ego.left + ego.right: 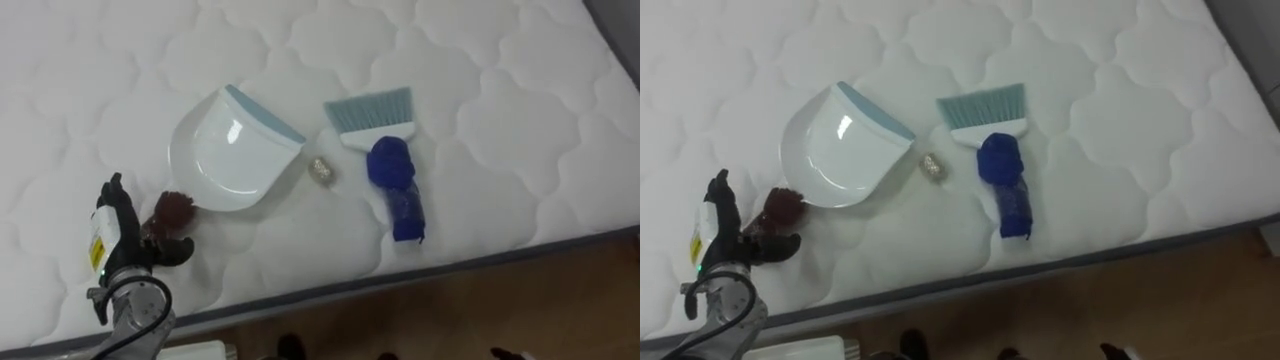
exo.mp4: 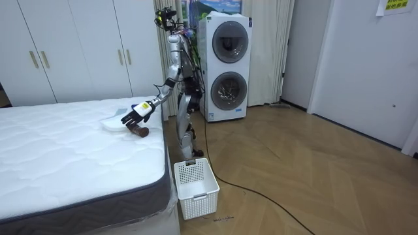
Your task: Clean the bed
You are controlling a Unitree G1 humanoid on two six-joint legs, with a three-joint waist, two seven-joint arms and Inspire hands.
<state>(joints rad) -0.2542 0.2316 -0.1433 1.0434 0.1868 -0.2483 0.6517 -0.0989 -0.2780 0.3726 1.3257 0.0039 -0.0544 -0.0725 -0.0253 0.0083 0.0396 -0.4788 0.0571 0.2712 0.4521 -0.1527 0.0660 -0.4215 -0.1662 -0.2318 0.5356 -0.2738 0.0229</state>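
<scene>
A white dustpan [image 1: 225,152] with a pale blue edge lies on the white quilted mattress [image 1: 500,90]. To its right lies a hand brush [image 1: 372,118] with teal bristles and a blue wrapped handle [image 1: 400,190]. A small beige crumpled scrap [image 1: 321,170] sits between them. The dustpan's dark red wrapped handle sticks out from its near left rim. My left hand [image 1: 115,228] hovers just left of that handle, fingers straight and thumb stretched out below it, holding nothing. In the room view the left hand [image 2: 134,115] reaches over the bed's corner above the dustpan's handle.
The mattress's grey front edge [image 1: 420,272] runs close below the objects, with wooden floor beyond. I stand at the bed's side by a stacked washing machine [image 2: 225,65]. A white slotted basket [image 2: 196,186] stands on the floor by the bed's corner.
</scene>
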